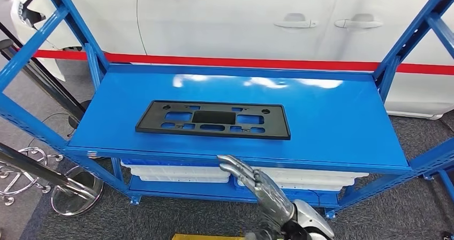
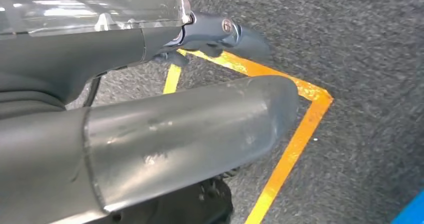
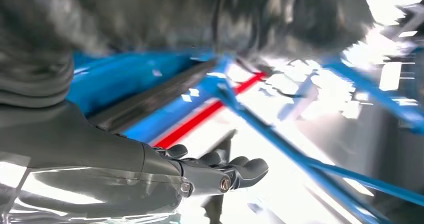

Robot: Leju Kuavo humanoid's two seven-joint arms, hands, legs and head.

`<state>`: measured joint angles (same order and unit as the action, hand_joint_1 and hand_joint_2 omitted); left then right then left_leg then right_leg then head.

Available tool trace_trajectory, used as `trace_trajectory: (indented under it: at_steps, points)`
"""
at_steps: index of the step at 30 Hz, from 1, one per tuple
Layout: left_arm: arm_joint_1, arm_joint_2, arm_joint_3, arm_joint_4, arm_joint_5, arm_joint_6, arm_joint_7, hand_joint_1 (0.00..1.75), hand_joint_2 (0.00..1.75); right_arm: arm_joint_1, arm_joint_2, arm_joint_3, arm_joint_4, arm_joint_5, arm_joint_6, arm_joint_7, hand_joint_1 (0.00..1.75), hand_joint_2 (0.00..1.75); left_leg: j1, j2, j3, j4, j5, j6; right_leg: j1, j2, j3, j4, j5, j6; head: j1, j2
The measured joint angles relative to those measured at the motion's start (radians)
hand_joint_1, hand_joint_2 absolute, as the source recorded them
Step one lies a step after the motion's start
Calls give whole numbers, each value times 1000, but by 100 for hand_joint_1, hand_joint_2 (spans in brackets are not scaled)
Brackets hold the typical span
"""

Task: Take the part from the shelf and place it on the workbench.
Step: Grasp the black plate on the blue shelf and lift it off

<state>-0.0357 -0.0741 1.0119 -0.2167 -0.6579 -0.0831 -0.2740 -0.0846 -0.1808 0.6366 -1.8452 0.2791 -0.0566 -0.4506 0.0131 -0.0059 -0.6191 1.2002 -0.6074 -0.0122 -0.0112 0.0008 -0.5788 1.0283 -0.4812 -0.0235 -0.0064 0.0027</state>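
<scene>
A flat black plastic plate of rectangular shape with several cut-out openings (image 1: 213, 120) lies on the top board of the blue metal shelf (image 1: 332, 117), a little to the left of the middle and closer to the front edge than to the back. Nothing touches it.

The right hand (image 1: 256, 182) comes up from below, in front of the shelf's front edge. Its silver fingers (image 1: 235, 167) are stretched out and a little apart, pointing toward the shelf, and they hold nothing. The fingertips are near the front edge, below and in front of the plate, not touching it. In the right wrist view the same hand (image 3: 215, 171) shows with dark fingers extended and nothing between them; this picture is blurred.

In the left wrist view the left hand (image 2: 220, 34) hangs over grey carpet floor (image 2: 360, 44) with an orange tape line (image 2: 295, 144) on it. Its fingers hold nothing, but how far they are curled I cannot tell.

Behind the shelf stands a white car (image 1: 241, 20) with a red barrier belt stretched in front of it. Under the top board white trays (image 1: 176, 173) rest on a lower level.
</scene>
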Motion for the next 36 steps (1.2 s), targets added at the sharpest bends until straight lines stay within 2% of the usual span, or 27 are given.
trace_trajectory:
  at_steps: [1,2,3,4,5,7,8,9,11,13,15,18,19,20,21,23,25,27,29,30,32,34,35,36]
  points:
    - [-1,0,0,0,-5,-3,-1,0,0,-26,16,8,37,8,-4,27,0,175,0,0,-34,64,-21,-2,1,0,0,0,0,-1,0,0]
    - [-1,1,0,0,-11,-6,-2,0,0,-52,32,17,74,16,-8,49,0,175,0,0,-56,100,-25,-3,1,0,1,1,-1,-2,0,0]
    - [-2,1,0,0,-16,-8,-2,0,0,-77,47,26,108,24,-13,65,0,175,0,0,-60,99,-8,-3,2,1,2,2,-1,-2,0,0]
    - [-2,1,0,0,-19,-9,-2,0,0,-101,62,35,139,31,-17,76,0,175,0,0,-46,58,25,-1,2,1,4,3,-2,-3,0,0]
    - [-4,2,0,0,-22,-10,-2,0,0,-123,76,44,164,38,-20,86,0,175,0,1,-17,-10,68,2,2,1,6,4,-4,-2,0,0]
    - [-6,4,0,0,-28,-11,-2,0,0,-162,99,61,206,56,-29,104,0,175,-3,1,36,-134,121,9,6,1,6,7,-7,3,0,0]
    - [-7,4,0,0,-32,-11,-2,0,0,-180,108,70,224,67,-36,115,0,175,-5,1,48,-165,129,12,8,1,3,8,-7,7,0,0]
    - [-8,5,0,0,-36,-12,-2,0,0,-197,115,78,241,82,-45,127,0,175,-7,0,51,-174,127,15,9,0,1,9,-6,11,0,0]
    - [-7,6,0,0,-43,-13,-2,0,0,-225,127,93,269,109,-61,148,0,175,-8,0,48,-178,130,21,8,1,-1,7,-2,17,0,0]
    - [-8,7,0,0,-51,-15,-1,0,0,-256,141,107,300,155,-90,172,0,175,-2,1,52,-186,136,31,8,1,-5,18,-13,24,0,0]
    - [-10,7,0,0,-59,-17,-1,0,0,-289,156,121,334,225,-136,203,0,175,3,3,55,-194,141,41,7,0,-25,67,-48,32,0,0]
    - [-11,7,0,0,-69,-17,0,0,0,-321,175,137,388,360,-217,259,0,175,3,3,54,-195,142,45,4,0,-99,224,-119,38,0,0]
    - [-11,7,0,0,-72,-17,1,0,0,-330,183,142,411,417,-249,285,0,175,2,3,54,-194,142,45,3,0,-124,272,-131,40,0,0]
    - [-11,7,0,0,-77,-17,2,0,0,-340,191,148,436,479,-283,312,0,175,2,2,54,-193,142,44,1,0,-133,285,-122,40,0,0]
    - [-11,7,0,0,-82,-17,2,0,0,-352,200,153,460,532,-309,336,0,175,2,2,55,-192,141,43,1,0,-125,261,-94,39,0,0]
    - [-13,7,-1,0,-91,-17,4,0,0,-382,219,161,509,623,-351,377,0,175,3,0,57,-188,137,39,0,0,-65,130,-21,33,0,0]
    - [-17,7,-2,0,-96,-17,4,0,0,-406,235,166,548,676,-370,400,0,175,2,0,53,-187,135,32,5,1,-23,31,11,25,0,0]
    - [-19,8,-2,0,-101,-17,6,0,0,-419,247,169,584,709,-379,415,0,175,1,-1,46,-188,138,20,11,3,-23,12,10,19,0,0]
    - [-19,9,-2,0,-109,-18,7,0,0,-437,263,175,631,753,-385,439,0,175,2,0,45,-188,136,8,9,4,-22,2,16,9,0,0]
    - [-20,9,-2,0,-114,-20,7,0,0,-449,272,178,658,780,-389,454,0,175,3,0,40,-176,125,3,7,4,-20,-3,19,2,0,0]
    - [-23,10,-3,0,-125,-23,8,0,0,-471,289,183,712,840,-397,480,0,175,5,1,1,-88,75,-6,5,1,-15,-10,22,-8,0,0]
    - [-23,12,-4,1,-135,-24,11,0,0,-483,305,192,771,889,-403,496,0,175,5,1,-63,44,22,-12,8,-1,-14,-10,21,-13,0,0]
    - [-23,12,-4,1,-138,-24,13,0,0,-485,311,197,798,903,-403,500,0,175,5,1,-83,82,16,-13,10,-1,-14,-8,20,-15,0,0]
    - [-22,13,-6,1,-141,-24,14,0,0,-487,318,202,824,913,-403,503,0,175,5,1,-87,86,29,-12,11,-1,-14,-7,19,-16,0,0]
